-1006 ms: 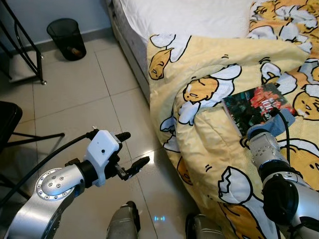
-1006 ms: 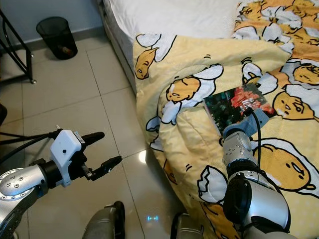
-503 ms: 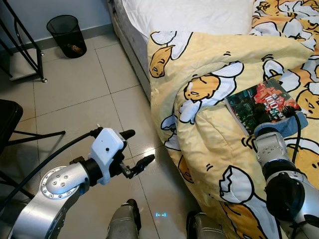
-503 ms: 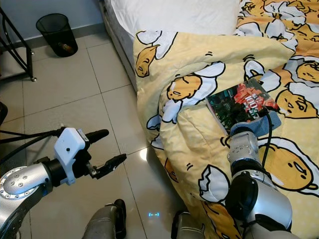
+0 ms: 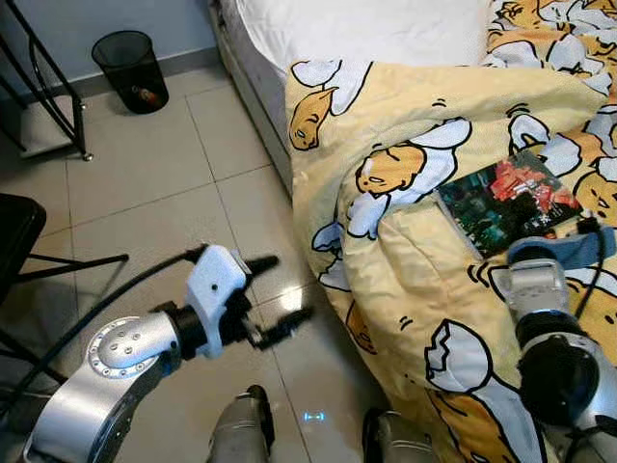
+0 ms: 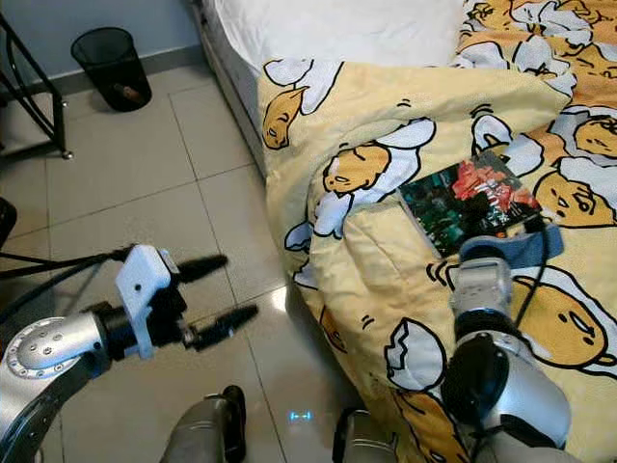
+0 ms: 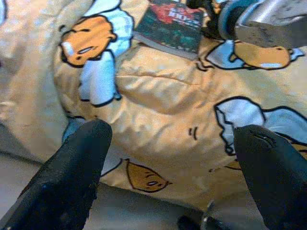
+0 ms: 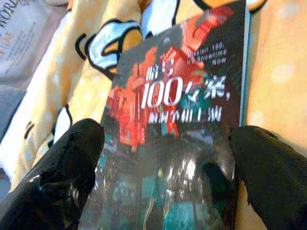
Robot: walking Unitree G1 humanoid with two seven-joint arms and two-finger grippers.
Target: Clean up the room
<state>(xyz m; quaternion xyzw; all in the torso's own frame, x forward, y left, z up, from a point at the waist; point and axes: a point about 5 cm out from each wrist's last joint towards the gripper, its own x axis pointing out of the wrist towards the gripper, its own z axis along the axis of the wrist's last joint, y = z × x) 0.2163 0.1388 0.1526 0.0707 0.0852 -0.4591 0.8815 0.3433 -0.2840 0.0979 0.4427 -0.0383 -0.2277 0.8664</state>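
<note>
A book (image 5: 501,203) with a dark red and green cover lies flat on the yellow cartoon-print duvet (image 5: 405,260), near the bed's edge. My right gripper (image 8: 168,172) is open just above the book's near end, and its fingers (image 8: 72,167) stand wide apart over the cover. The right wrist (image 5: 535,285) rests over the duvet in front of the book. My left gripper (image 5: 281,289) is open and empty, held over the tiled floor beside the bed and pointing at the hanging duvet (image 7: 158,110).
A black wastebasket (image 5: 130,72) stands on the floor at the back left, beside a black metal rack (image 5: 43,96). A black chair (image 5: 14,231) is at the left edge. The white mattress (image 5: 366,29) lies beyond the duvet. My feet (image 5: 241,429) show below.
My right wrist has shifted to the right along the book's near edge. My left gripper has moved a little right towards the bed, still open.
</note>
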